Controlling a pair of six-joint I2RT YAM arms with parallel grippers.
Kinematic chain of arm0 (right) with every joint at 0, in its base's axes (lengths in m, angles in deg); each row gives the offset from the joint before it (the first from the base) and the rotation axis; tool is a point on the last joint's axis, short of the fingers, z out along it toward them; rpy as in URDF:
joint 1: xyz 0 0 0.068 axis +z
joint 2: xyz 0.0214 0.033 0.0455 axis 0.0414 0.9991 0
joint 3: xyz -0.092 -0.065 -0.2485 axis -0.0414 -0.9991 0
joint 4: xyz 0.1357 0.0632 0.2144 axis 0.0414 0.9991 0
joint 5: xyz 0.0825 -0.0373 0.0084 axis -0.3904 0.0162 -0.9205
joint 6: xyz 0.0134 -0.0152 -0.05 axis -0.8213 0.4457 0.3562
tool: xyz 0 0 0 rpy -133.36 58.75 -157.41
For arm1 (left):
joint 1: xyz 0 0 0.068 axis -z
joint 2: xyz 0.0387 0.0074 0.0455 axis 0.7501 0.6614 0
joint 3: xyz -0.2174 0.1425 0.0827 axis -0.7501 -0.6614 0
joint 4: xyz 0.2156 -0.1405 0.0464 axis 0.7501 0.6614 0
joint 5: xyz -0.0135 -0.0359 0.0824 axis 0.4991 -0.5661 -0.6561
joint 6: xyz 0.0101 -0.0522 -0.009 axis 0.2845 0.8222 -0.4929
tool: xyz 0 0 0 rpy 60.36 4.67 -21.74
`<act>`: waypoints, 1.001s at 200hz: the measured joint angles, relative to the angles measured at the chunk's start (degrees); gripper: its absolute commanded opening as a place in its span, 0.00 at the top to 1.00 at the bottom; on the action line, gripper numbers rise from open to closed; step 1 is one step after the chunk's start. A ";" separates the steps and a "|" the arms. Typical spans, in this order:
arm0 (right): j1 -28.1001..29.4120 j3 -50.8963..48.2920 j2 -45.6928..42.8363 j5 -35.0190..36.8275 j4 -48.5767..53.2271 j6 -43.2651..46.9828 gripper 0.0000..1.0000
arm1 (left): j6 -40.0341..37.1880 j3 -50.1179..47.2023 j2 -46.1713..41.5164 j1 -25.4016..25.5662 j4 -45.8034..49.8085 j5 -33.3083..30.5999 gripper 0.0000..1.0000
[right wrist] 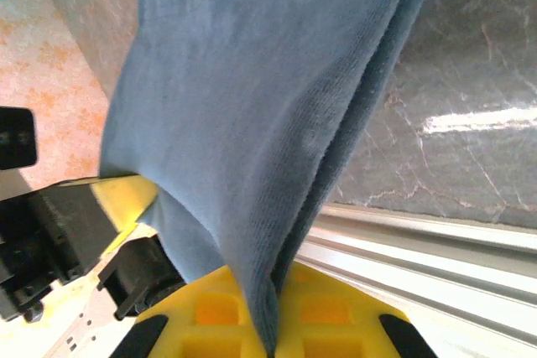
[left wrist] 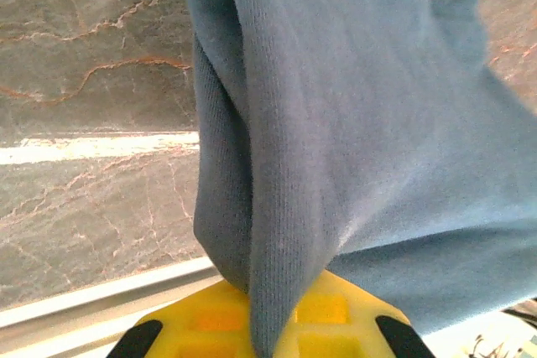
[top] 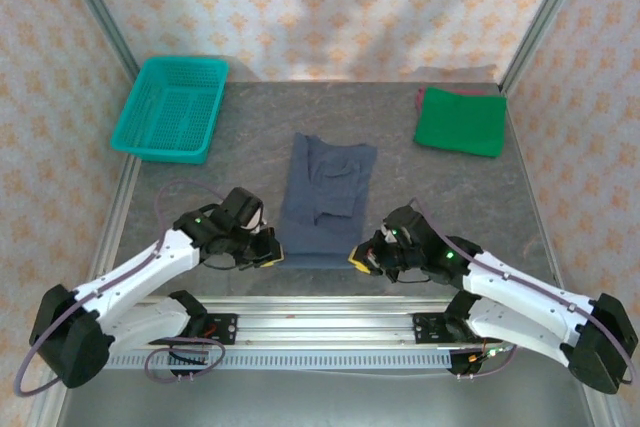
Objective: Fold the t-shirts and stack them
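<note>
Gripping the blue shirt (top: pixel 325 197) by its near corners, the left tool (top: pixel 268 253) and right tool (top: pixel 357 259) flank it, its length running straight away from them across the surface (top: pixel 430 197).

Half-folded blue t-shirt (top: pixel 325 197), folded green t-shirt (top: pixel 460 120)

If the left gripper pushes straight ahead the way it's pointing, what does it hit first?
The slate-blue t-shirt that the left gripper pinches: cloth lies right ahead. Beyond that, probably the right gripper, though depth is unclear.
</note>
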 measured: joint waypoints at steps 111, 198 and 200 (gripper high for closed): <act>-11.56 14.29 13.38 -0.66 5.53 7.69 1.00 | -5.68 21.00 17.57 -4.52 9.55 -3.28 1.00; -24.90 30.69 31.23 -8.81 9.90 20.48 1.00 | -15.43 44.09 35.85 -11.82 15.74 -1.42 1.00; -25.14 30.95 31.63 -8.92 10.01 20.70 1.00 | -15.67 44.61 36.35 -11.89 15.87 -1.42 1.00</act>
